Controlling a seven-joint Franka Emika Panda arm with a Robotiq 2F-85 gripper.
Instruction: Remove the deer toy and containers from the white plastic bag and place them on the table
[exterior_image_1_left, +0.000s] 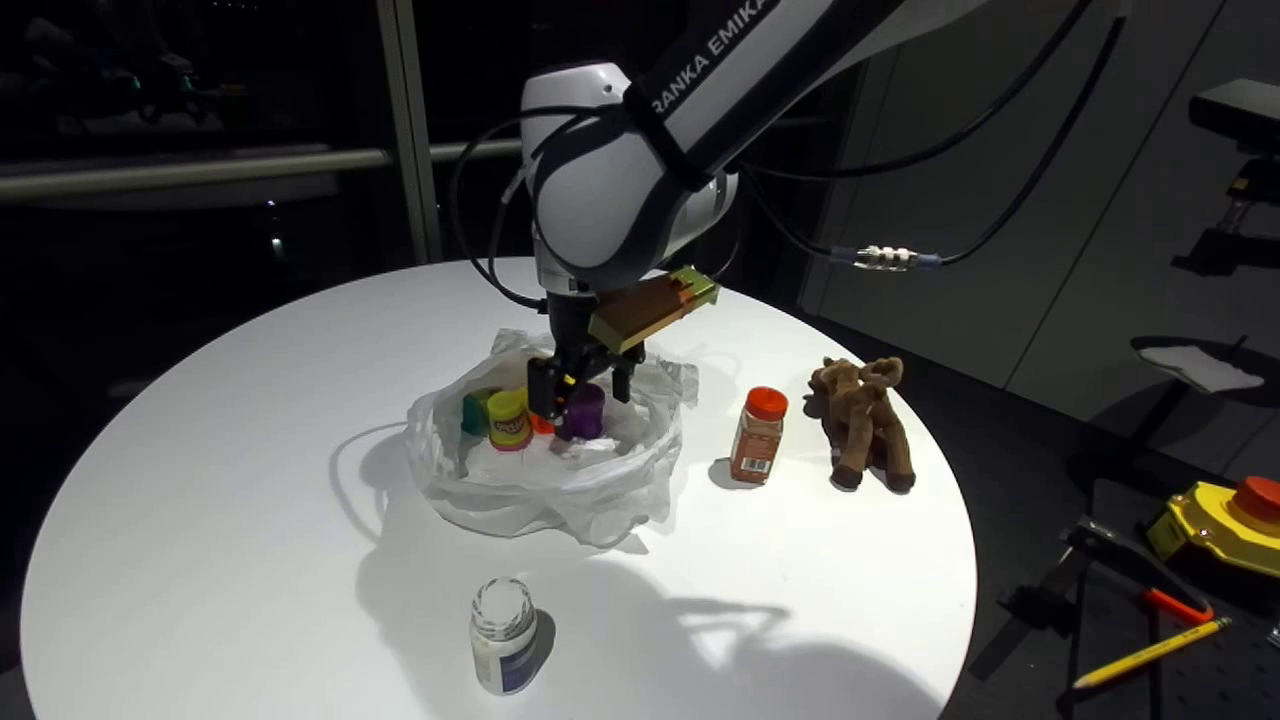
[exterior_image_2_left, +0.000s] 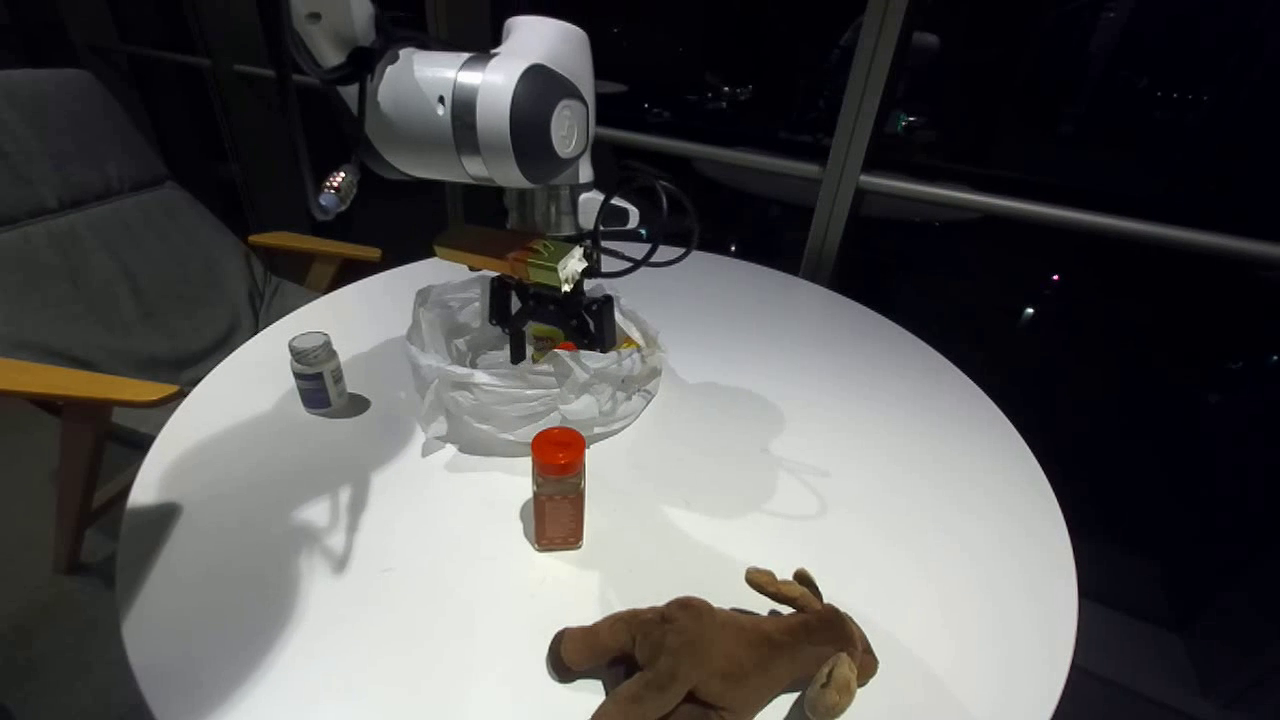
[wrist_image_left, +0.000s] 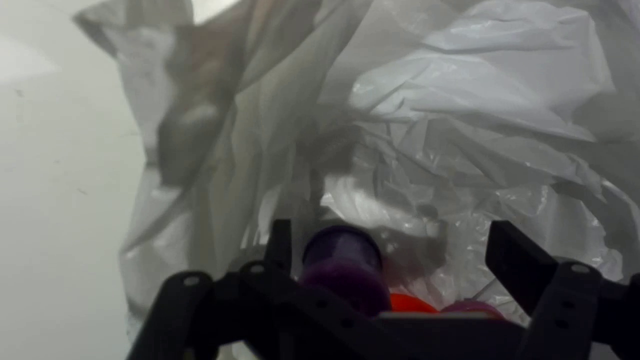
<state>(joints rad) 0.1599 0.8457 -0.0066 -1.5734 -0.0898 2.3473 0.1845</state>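
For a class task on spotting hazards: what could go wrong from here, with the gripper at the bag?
The gripper stands open in the mouth of the white plastic bag, with loose folds near its jaws, so closing might pinch plastic and drag the bag.

The purple container shows off-centre between the jaws in the wrist view, close to one, so it could be nudged or tipped.

An orange container shows right beside it and might be knocked.

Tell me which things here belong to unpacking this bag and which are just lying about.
For the job: white plastic bag; purple tub, orange tub, yellow tub, green tub inside it; deer toy, red-lidded jar, white bottle on the table.
Unrelated: yellow pencil, red-buttoned yellow box, grey armchair.
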